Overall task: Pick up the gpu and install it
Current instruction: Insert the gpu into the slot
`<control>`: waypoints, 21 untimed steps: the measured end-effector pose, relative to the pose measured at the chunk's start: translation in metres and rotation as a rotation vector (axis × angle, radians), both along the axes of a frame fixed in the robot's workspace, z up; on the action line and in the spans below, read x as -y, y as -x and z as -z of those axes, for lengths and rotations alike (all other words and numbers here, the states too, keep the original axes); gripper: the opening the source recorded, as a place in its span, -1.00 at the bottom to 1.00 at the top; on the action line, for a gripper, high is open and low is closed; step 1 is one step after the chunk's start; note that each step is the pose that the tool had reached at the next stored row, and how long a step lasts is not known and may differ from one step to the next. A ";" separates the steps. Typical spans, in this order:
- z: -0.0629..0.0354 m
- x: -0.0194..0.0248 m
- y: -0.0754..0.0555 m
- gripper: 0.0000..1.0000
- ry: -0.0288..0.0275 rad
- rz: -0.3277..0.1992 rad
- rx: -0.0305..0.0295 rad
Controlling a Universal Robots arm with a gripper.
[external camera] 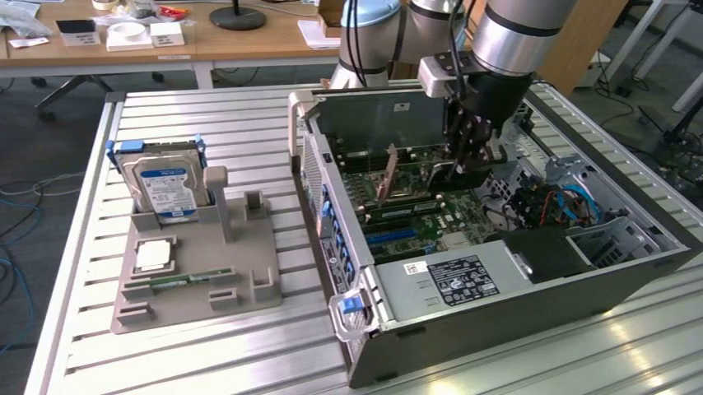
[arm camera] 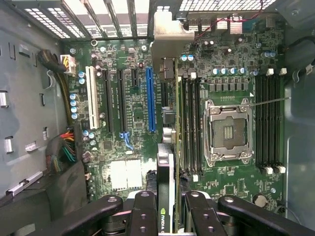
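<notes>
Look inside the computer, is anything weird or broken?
Nothing looks broken. The square processor socket on the motherboard is empty, which stands out. The gripper holds the gpu edge-on above the board.

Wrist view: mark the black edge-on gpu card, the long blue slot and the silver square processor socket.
black edge-on gpu card (arm camera: pixel 165 172), wrist view, shroud's top edge
long blue slot (arm camera: pixel 150 98), wrist view, mid-length
silver square processor socket (arm camera: pixel 229 130), wrist view, centre

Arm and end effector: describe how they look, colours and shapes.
The arm is a silver-grey tube with rounded joints. A pale grey box sits at its wrist. The end effector is black; its fingers are jointed bars with round pivot pins.
</notes>
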State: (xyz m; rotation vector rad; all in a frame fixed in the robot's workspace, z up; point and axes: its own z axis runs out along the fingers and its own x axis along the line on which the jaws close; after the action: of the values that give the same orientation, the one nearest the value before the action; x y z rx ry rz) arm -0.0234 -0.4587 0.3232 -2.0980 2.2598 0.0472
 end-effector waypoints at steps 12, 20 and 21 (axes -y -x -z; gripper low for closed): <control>0.0000 0.0000 0.000 -0.47 0.0000 0.000 0.0000; 0.0022 0.0072 0.001 -0.47 -0.0006 0.000 0.0002; 0.0037 0.0073 0.001 -0.47 -0.0004 0.000 0.0001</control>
State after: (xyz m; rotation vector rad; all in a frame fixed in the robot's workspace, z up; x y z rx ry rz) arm -0.0243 -0.4659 0.3195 -2.0979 2.2594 0.0475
